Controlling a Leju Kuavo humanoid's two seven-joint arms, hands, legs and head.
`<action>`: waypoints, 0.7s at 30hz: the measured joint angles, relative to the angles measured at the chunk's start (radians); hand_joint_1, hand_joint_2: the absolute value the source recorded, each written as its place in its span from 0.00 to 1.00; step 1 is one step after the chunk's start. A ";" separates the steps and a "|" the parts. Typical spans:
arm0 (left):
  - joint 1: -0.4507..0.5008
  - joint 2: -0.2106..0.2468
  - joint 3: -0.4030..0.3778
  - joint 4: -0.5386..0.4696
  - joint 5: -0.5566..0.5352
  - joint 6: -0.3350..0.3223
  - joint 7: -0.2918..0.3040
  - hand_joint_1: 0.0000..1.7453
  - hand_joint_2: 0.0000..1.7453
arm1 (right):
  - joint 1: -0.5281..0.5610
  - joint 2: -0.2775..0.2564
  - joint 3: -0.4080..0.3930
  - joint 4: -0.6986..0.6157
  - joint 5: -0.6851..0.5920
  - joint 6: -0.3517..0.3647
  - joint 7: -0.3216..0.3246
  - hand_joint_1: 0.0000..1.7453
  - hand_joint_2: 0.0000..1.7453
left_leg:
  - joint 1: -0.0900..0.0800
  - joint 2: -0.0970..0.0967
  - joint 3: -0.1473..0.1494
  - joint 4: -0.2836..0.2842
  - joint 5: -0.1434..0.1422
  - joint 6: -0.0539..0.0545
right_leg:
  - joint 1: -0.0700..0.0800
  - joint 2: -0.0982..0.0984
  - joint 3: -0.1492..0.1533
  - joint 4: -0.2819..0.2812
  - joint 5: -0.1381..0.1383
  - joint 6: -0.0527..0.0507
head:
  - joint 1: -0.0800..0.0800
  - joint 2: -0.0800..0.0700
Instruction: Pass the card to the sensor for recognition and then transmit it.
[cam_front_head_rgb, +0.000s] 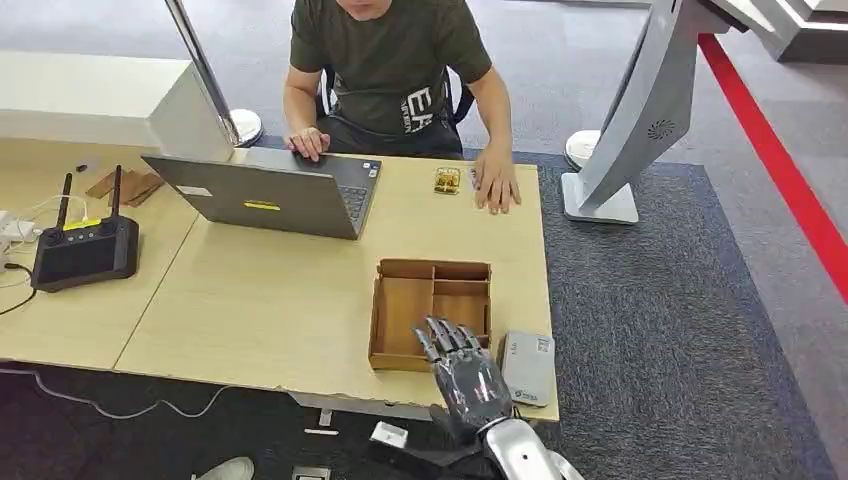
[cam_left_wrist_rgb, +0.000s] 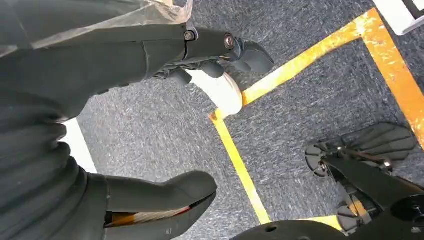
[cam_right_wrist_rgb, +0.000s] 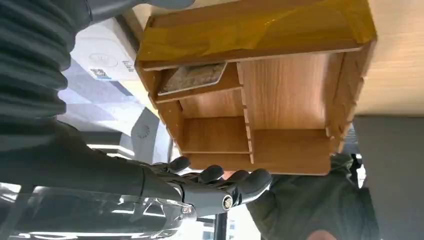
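Observation:
My right hand (cam_front_head_rgb: 465, 375) hovers over the near edge of a wooden divided box (cam_front_head_rgb: 432, 268) at the table's front right, with its fingers spread and nothing in them. In the right wrist view that hand (cam_right_wrist_rgb: 190, 187) reaches along the box (cam_right_wrist_rgb: 295, 90), and a pale card (cam_right_wrist_rgb: 192, 77) lies in a small compartment on the side next to the sensor (cam_right_wrist_rgb: 102, 55). The sensor (cam_front_head_rgb: 527, 367) is a flat grey-white device just right of the box. My left hand (cam_left_wrist_rgb: 125, 60) hangs over the carpet, thumb and fingers apart, holding nothing.
A person sits at the far side with one hand on an open laptop (cam_front_head_rgb: 280, 190) and the other (cam_front_head_rgb: 497, 185) flat on the table next to a small yellow item (cam_front_head_rgb: 447, 180). A black controller with antennas (cam_front_head_rgb: 85, 250) lies at the left. A white stand (cam_front_head_rgb: 630, 130) rises at the right.

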 joint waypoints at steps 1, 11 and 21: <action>0.000 0.000 0.000 0.000 -0.002 0.000 0.000 0.00 1.00 | -0.003 0.003 -0.003 0.014 -0.004 -0.015 0.000 0.00 1.00 | 0.000 0.000 0.000 0.000 0.000 0.000 | 0.000 0.000 0.000 0.000 0.000 0.000 | 0.000 0.000; 0.000 0.000 0.000 0.000 -0.009 0.000 0.002 0.00 1.00 | -0.023 0.030 -0.040 0.148 -0.005 -0.079 -0.001 0.00 1.00 | 0.000 0.000 0.000 0.000 0.000 0.000 | 0.000 0.000 0.000 0.000 0.000 0.000 | 0.000 0.000; 0.000 0.000 0.001 0.000 -0.014 0.000 0.003 0.00 1.00 | -0.040 0.052 -0.049 0.229 0.003 -0.121 -0.001 0.00 1.00 | 0.000 0.000 0.000 0.000 0.000 0.000 | 0.000 0.000 0.000 0.000 0.000 0.000 | 0.000 0.000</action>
